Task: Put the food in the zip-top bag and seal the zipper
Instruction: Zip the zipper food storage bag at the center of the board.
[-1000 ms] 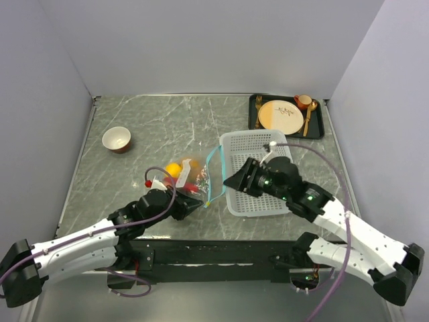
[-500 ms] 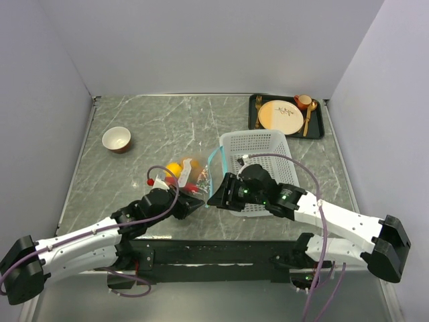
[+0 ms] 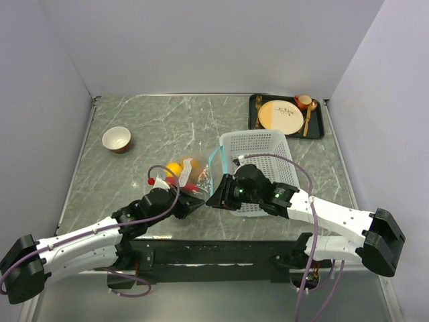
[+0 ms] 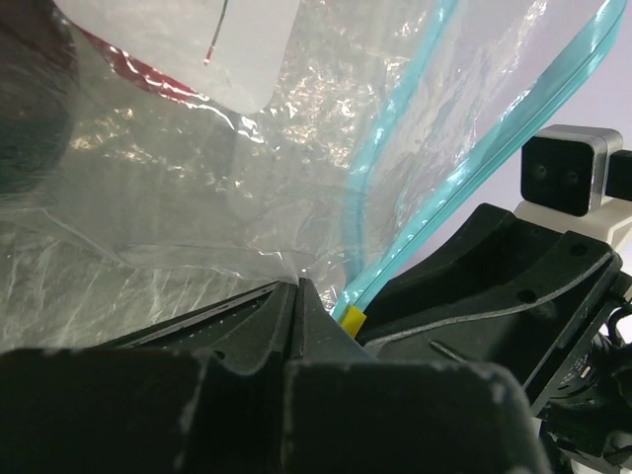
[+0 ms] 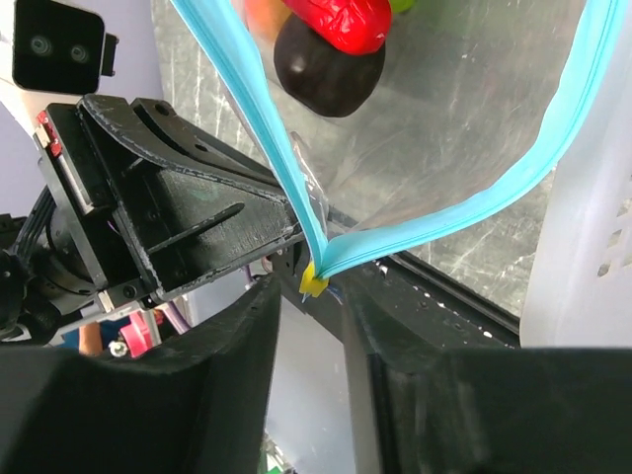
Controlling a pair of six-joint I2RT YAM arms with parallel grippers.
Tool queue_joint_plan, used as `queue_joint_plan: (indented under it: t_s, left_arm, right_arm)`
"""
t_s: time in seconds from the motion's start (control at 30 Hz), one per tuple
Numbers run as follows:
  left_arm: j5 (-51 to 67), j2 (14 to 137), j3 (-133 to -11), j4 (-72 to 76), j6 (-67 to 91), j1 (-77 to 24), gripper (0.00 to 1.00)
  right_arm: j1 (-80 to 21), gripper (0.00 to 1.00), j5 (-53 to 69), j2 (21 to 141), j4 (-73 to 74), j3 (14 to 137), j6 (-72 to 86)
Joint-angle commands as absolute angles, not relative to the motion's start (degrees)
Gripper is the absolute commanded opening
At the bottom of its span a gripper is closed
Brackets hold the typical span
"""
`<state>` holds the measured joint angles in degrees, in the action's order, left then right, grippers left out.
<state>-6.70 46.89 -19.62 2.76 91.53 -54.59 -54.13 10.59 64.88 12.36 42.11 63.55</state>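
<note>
The left gripper [image 4: 298,296] pinches the near corner of the bag [image 4: 197,188], its fingers pressed together. The right gripper [image 5: 311,296] is open, one finger on each side of the near end of the zipper [image 5: 240,99]. The right wrist view shows the food [image 5: 326,64] close up: one dark round and one red pepper. One white basket [image 3: 255,133] sits farther right.

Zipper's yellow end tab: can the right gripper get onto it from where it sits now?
Probably yes. The yellow tab sits at the mouth of the open right gripper, with nothing between. The left gripper clamps the zip-top bag just beside it, close but not covering it.
</note>
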Motion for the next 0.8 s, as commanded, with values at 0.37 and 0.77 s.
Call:
queue_joint_plan:
  t_s: [0.37,0.77]
  left_arm:
    - [-5.54,47.55,-20.21,6.24,90.53,-54.76,0.01]
    - [-4.75,45.26,-17.67,6.51,91.41,-54.84,0.01]
  right_arm:
    - [-54.49,0.14,9.05,64.95,10.11,44.12,62.75]
    - [-54.05,0.07,6.59,64.42,10.99,44.47,61.87]
